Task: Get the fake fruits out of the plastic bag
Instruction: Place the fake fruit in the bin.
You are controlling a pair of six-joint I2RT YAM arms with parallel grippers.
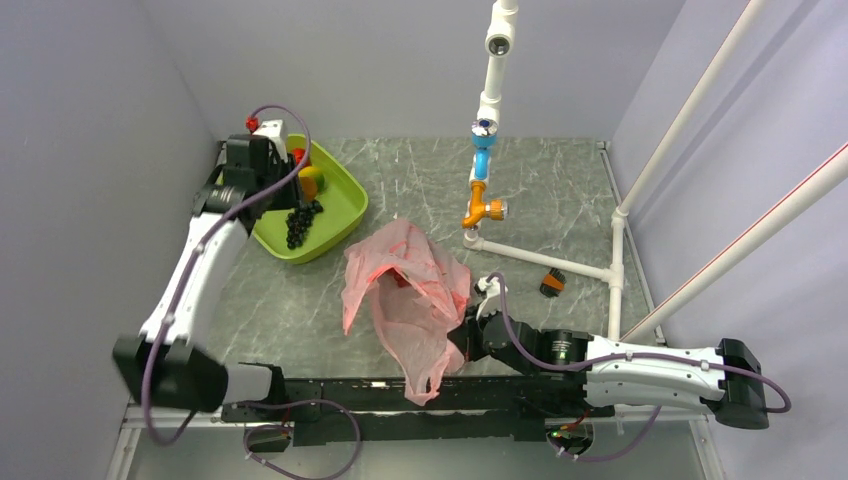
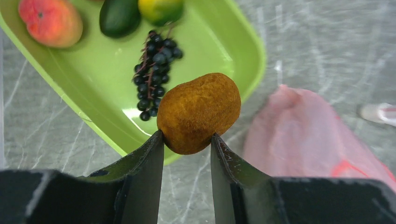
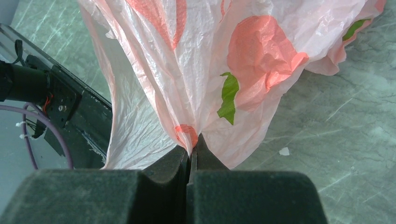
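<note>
– Left gripper (image 2: 187, 140): state and load?
– Jaws part-way apart, clamped on the brown-orange oval (image 2: 200, 112), with contact on its lower end only. Position: over the near rim of the green tray (image 2: 84, 88), at the far left corner of the bench (image 1: 560, 190).
– Handling notes for the oval?
– Judged rigid, light and matte-skinned. Rounded ends can squirt out from flat pads, so grip across the short axis, at the middle.
– Right gripper (image 3: 192, 145)?
– Jaws together on a gathered fold of the plastic bag (image 3: 187, 70), which lies between the bench centre and its near edge. Film is thin, limp and crinkly; pinch bunched folds, never a single layer. A dark red shape (image 1: 398, 278) shows at the mouth; fruit or print, cannot tell
</note>
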